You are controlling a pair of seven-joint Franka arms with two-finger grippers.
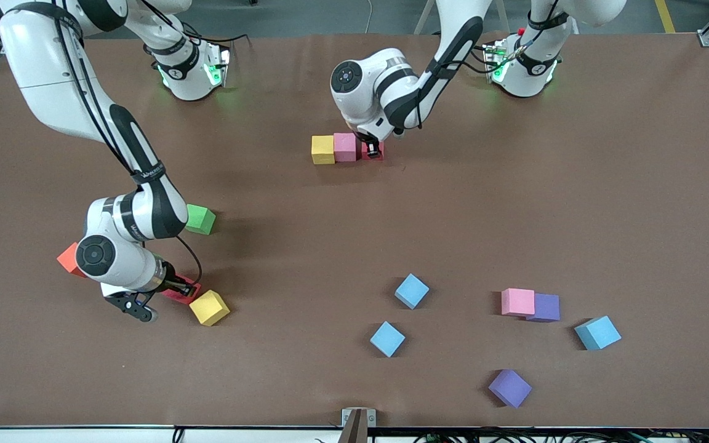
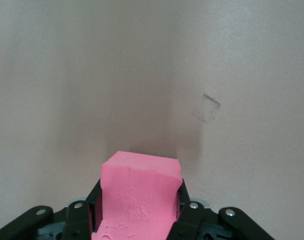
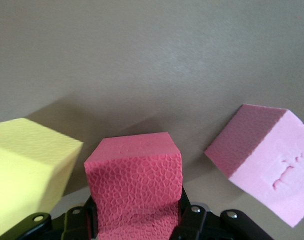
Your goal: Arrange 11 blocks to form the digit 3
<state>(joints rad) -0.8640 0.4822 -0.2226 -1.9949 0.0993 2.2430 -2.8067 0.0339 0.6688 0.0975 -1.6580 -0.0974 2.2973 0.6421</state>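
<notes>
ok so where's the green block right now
In the front view the green block sits on the table toward the right arm's end, tucked against that arm's forearm, farther from the camera than the loose yellow block.

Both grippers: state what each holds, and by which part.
The left gripper holds a red foam cube by two opposite side faces; the right gripper is closing on another red foam cube the same way.

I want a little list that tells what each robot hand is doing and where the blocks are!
left gripper: shut on a red block, at the end of the row
row: yellow block and pink block touching, then the red block after a small gap
right gripper: closing on a second red block, beside a loose yellow block
green block: alone, beside the right arm
loose blocks toward the left arm's end: three light blue, two purple, one pink
</notes>
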